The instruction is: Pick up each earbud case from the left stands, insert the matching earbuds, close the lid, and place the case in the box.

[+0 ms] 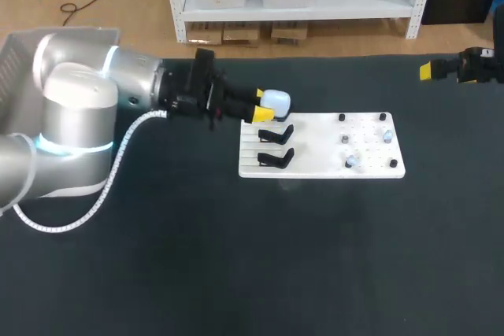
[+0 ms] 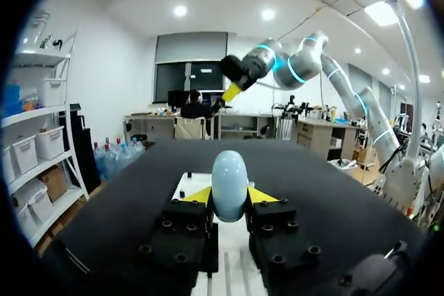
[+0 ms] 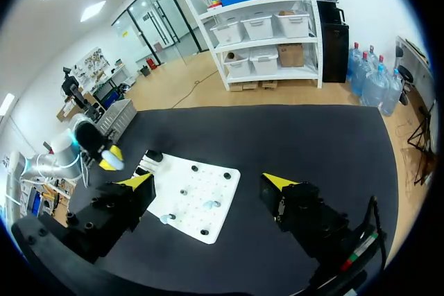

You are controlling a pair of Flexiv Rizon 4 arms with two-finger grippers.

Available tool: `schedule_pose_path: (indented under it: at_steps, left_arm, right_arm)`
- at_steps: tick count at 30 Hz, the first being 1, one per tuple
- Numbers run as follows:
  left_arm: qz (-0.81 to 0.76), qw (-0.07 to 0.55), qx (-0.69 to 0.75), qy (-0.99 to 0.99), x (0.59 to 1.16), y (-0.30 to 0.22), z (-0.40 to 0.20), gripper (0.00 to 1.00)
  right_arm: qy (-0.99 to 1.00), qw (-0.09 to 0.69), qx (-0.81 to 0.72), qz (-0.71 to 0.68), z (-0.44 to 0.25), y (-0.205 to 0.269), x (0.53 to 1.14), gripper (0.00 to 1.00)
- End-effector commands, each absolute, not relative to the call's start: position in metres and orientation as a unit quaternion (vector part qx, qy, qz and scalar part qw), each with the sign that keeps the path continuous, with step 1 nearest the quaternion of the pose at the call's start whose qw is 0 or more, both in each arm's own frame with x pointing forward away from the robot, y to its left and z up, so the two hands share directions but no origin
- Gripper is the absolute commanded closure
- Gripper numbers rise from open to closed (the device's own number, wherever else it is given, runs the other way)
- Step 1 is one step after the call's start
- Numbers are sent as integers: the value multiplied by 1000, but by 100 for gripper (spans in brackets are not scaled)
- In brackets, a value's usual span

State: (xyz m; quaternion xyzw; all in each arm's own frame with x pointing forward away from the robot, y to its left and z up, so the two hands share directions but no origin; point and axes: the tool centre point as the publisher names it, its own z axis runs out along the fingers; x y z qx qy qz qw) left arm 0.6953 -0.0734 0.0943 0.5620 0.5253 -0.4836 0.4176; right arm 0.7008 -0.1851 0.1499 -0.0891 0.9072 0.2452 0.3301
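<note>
In the head view my left gripper (image 1: 264, 108) is shut on a pale blue-white earbud case (image 1: 276, 102), held just above the back left corner of the white board (image 1: 315, 127). The left wrist view shows the rounded case (image 2: 229, 185) standing up between the yellow fingertips (image 2: 198, 196), lid closed. Two black stands (image 1: 277, 133) (image 1: 277, 158) on the board's left side are bare. Small earbuds (image 1: 351, 161) sit among pegs on its right half. My right gripper (image 1: 441, 69) hangs open far off at the table's back right; its wrist view shows the board (image 3: 182, 175) ahead.
A grey crate (image 1: 14, 57) sits at the table's far left corner behind my left arm. Small black pegs (image 1: 342, 118) stand up from the board's right half. Dark tabletop (image 1: 315, 257) stretches in front of the board.
</note>
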Motion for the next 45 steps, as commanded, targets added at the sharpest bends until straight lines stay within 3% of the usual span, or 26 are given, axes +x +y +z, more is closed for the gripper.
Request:
schedule_pose_path:
  at_steps: [1, 34, 45]
  left_arm:
    - [-485, 437, 546, 525, 678, -68, 109, 100]
    - [-489, 453, 543, 511, 670, -69, 125, 100]
    - [-490, 488, 529, 492, 667, -72, 124, 100]
  right_arm:
    - [907, 330, -90, 246, 150, -186, 701, 0]
    - [907, 330, -90, 246, 150, -186, 701, 0]
    - [896, 326, -161, 254, 175, -146, 671, 0]
